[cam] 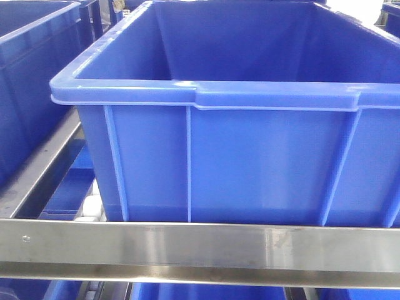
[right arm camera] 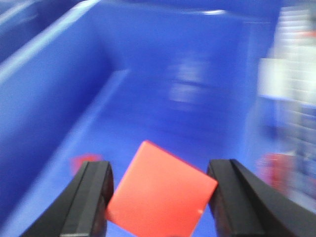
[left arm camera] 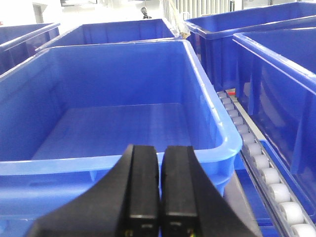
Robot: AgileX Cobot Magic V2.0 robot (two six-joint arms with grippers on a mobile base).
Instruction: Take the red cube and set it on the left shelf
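The red cube (right arm camera: 160, 193) sits tilted between the two black fingers of my right gripper (right arm camera: 160, 167), one corner against each finger, so the gripper is shut on it. It hangs over the inside of a deep blue crate (right arm camera: 54, 94); this view is blurred. My left gripper (left arm camera: 161, 150) is shut with nothing between its fingers, just in front of the near rim of another blue crate (left arm camera: 217, 123). In the front view, the shelf shows as a steel front rail (cam: 200, 247) under a blue crate (cam: 262, 169). Neither gripper appears in the front view.
More blue crates stand at the left (cam: 31, 75) and at the right (left arm camera: 276, 64). A line of white rollers (left arm camera: 266, 173) runs between crates. A small red thing (right arm camera: 84, 160) shows on the crate floor. White and red blurred shapes (right arm camera: 281, 168) lie at the right.
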